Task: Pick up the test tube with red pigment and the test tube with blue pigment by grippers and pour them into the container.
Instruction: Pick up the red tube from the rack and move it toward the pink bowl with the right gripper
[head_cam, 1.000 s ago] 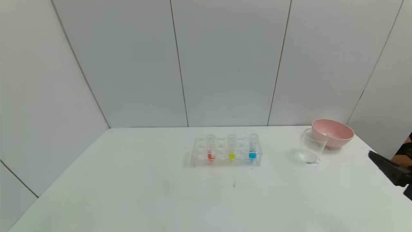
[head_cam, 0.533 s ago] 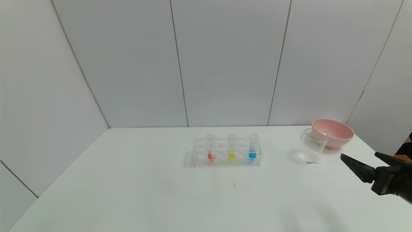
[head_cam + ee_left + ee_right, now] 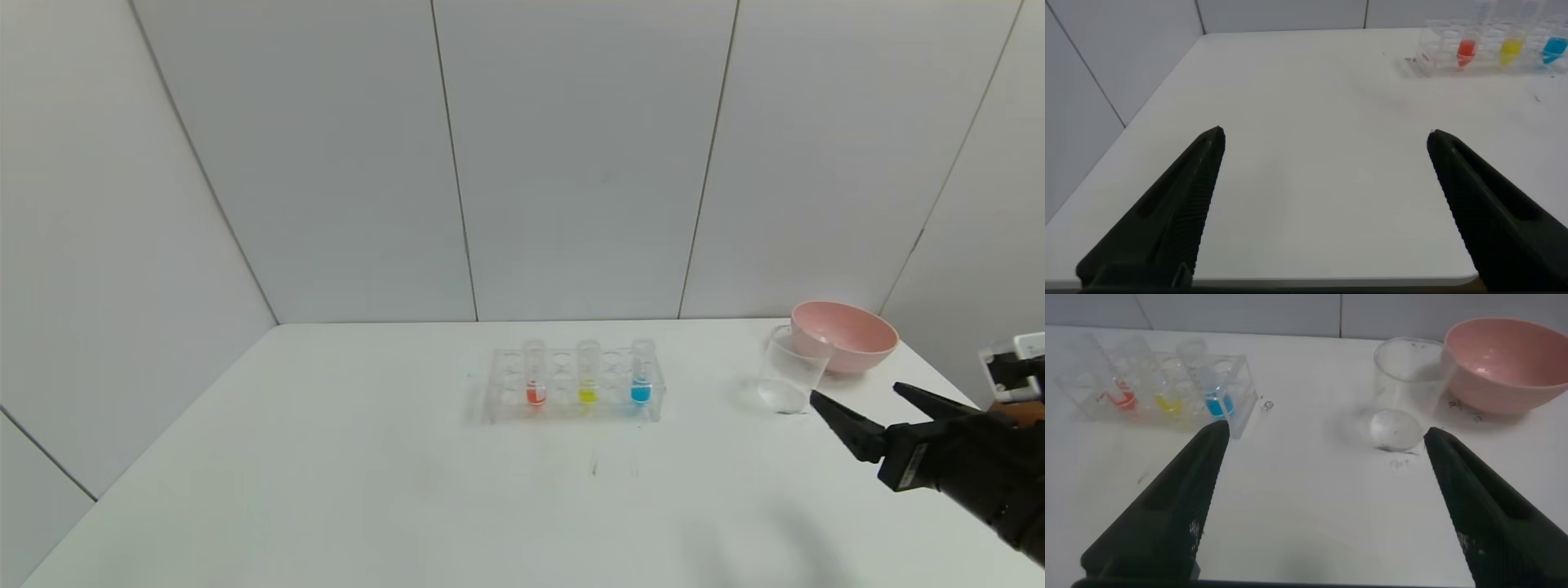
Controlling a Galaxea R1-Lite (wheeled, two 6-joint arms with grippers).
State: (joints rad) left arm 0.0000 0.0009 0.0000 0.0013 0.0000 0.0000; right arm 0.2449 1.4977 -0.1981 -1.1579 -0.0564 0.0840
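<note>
Head view shows us the red tube (image 3: 535, 377) and the blue tube (image 3: 642, 374) standing upright in the clear rack (image 3: 571, 387) at mid-tabletop (image 3: 326, 474), a yellow tube (image 3: 588, 376) between them. To the rack's right we see the glass beaker (image 3: 789, 380), empty, just beside the pink bowl (image 3: 845, 336). Our right end effector (image 3: 865, 407) hovers near the beaker, released, holding nothing. Our left end effector (image 3: 1323, 143), seen only in its wrist view, is also spread wide and empty, well apart from the rack.
</note>
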